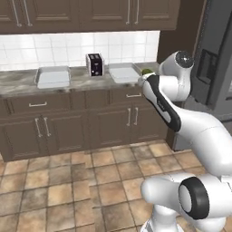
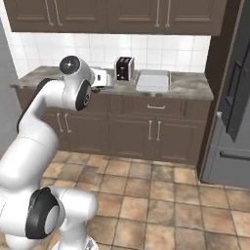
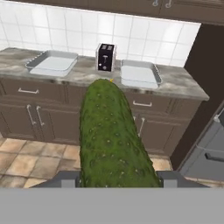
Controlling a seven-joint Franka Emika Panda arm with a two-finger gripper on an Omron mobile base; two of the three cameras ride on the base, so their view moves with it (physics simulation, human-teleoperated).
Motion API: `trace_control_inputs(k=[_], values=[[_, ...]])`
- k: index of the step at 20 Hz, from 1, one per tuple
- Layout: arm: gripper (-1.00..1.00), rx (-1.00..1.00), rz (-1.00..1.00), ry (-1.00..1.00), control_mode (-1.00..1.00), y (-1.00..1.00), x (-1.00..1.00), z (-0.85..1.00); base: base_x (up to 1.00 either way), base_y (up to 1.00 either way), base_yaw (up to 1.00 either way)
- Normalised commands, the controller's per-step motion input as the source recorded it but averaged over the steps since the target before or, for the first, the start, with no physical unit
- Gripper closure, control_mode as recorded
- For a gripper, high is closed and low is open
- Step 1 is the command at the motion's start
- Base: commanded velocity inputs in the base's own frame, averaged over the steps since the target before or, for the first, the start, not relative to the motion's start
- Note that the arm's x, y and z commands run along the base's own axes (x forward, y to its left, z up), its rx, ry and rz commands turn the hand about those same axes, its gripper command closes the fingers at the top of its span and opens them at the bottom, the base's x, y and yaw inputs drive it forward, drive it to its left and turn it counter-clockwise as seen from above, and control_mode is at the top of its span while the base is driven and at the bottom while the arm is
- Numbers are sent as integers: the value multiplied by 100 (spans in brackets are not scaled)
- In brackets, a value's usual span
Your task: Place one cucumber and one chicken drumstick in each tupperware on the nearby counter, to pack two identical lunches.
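Note:
A dark green, bumpy cucumber [image 3: 111, 135] stands between my fingertips [image 3: 65, 179], and my gripper [image 3: 118, 180] is shut on it. Its green tip [image 1: 146, 71] peeks out beside the wrist, in mid-air in front of the counter [image 1: 18, 84]. Two pale tupperware trays sit on the counter on either side of a toaster: the left tray [image 3: 51, 62] [image 1: 53, 76] and the right tray [image 3: 139, 73] [image 1: 123, 72] [image 2: 154, 80]. Both trays look empty from here. The chicken drumstick is out of view.
A black and silver toaster [image 3: 105, 57] [image 1: 94, 65] [image 2: 124, 68] stands between the trays. Dark cabinets with silver handles run under the counter. A dark grey fridge [image 2: 234, 112] [image 1: 213, 68] rises at the right end. The tiled floor lies below.

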Motion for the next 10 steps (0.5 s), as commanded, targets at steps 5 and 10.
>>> trace_control_inputs(k=[5, 10], values=[[100, 0, 0, 0, 100, 0, 0, 0, 21, 100, -5], [100, 0, 0, 0, 100, 0, 0, 0, 84, 88, 0]])
